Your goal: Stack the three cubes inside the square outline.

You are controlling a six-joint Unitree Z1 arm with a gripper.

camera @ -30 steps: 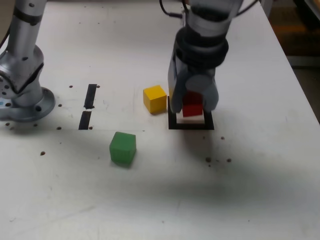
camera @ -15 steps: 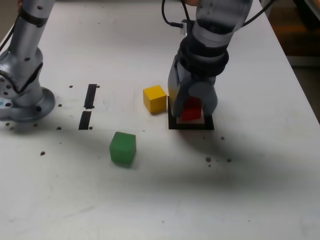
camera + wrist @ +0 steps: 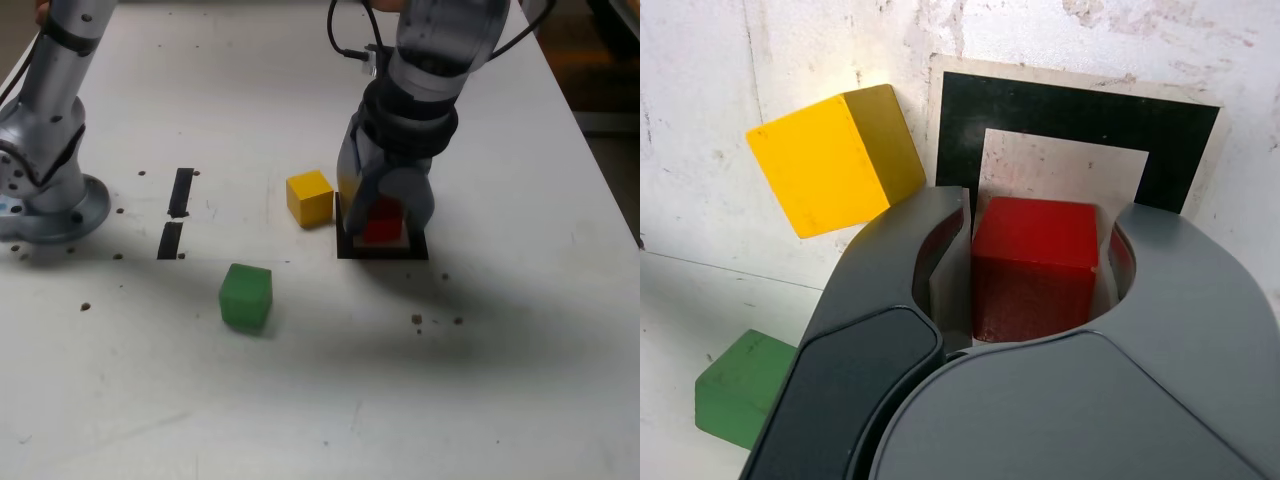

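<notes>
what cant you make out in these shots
- Whether the red cube already rests on the table: its underside is hidden by the fingers in the wrist view.
- Square outline: far side hidden behind the gripper in the exterior view.
- Green cube: partly covered by the gripper in the wrist view.

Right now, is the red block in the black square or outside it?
In. The red block sits over the square outline's white centre, between the gripper's jaws.

In the exterior view the gripper (image 3: 385,205) covers part of the red cube (image 3: 383,222) and the far side of the square outline (image 3: 382,249). Whether the cube rests on the white centre is perhaps undecidable. In the wrist view the green cube (image 3: 740,388) is partly hidden behind the gripper body.
</notes>
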